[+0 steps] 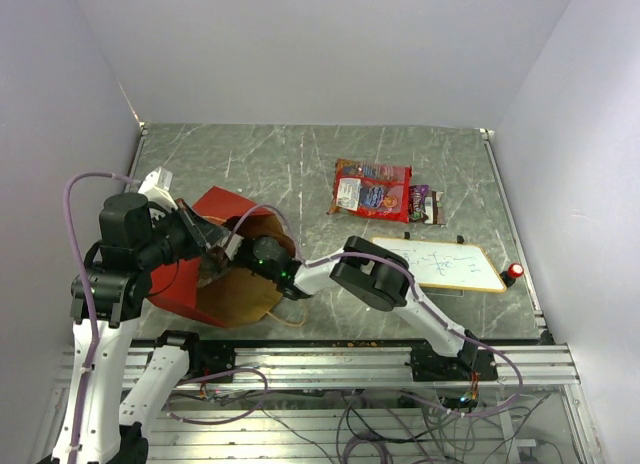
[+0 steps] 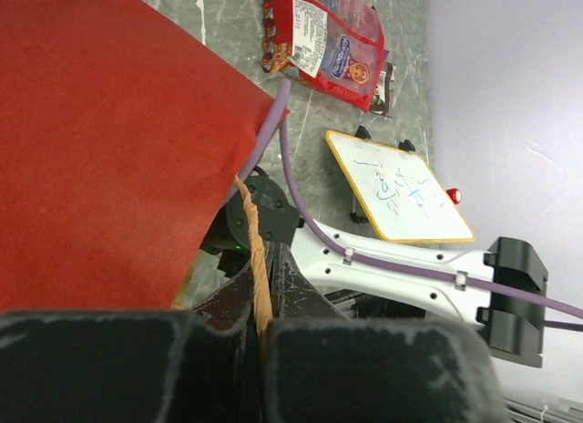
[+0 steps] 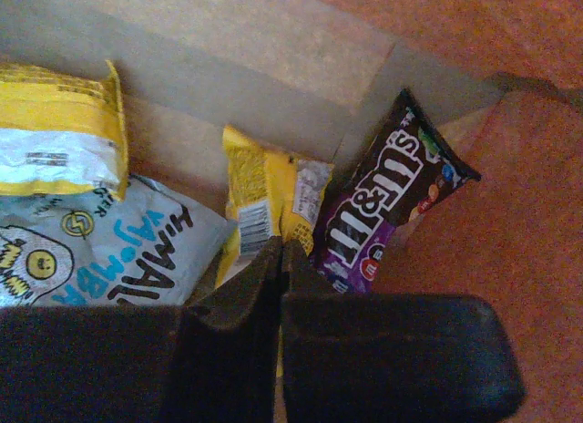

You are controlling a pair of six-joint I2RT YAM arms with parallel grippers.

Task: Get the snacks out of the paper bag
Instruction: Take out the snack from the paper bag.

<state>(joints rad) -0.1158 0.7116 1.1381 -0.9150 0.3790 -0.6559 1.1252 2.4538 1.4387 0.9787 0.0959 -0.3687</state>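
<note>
Bag position: the paper bag [image 1: 180,289] lies on its side at the left of the table [image 1: 250,149], red outside, with its brown mouth turned toward the right arm [image 1: 372,274].

Left jaws: from the left wrist I see the left gripper [image 2: 266,275] closed on the twisted handle [image 2: 253,232], which runs straight down between the fingers. The bag's red wall fills the left of that view.

Right jaws: the right gripper [image 3: 281,257] is inside the bag, its fingers pressed together with no gap. The tips sit at the lower edge of a small yellow packet [image 3: 264,195]. I cannot tell whether any foil is pinched between them.

Only the right wrist shows: the bag's contents (the overhead camera gives me just the arm going into the mouth). A dark purple-brown M&M's packet [image 3: 392,204] leans just right of the yellow one. A pale blue-white packet [image 3: 109,250] lies to the left, with a second yellow packet [image 3: 59,122] above it. All of them rest on brown paper.

Only the overhead and left wrist show: the snacks already out. A large flat red bag [image 1: 372,189] with a white label lies on the far middle of the table. A small dark packet [image 1: 424,204] touches its right edge.

Other items: a wood-framed white board [image 1: 440,264] with marker scribbles lies near the right arm, and a red knob [image 1: 515,272] sits just beside its right end.
</note>
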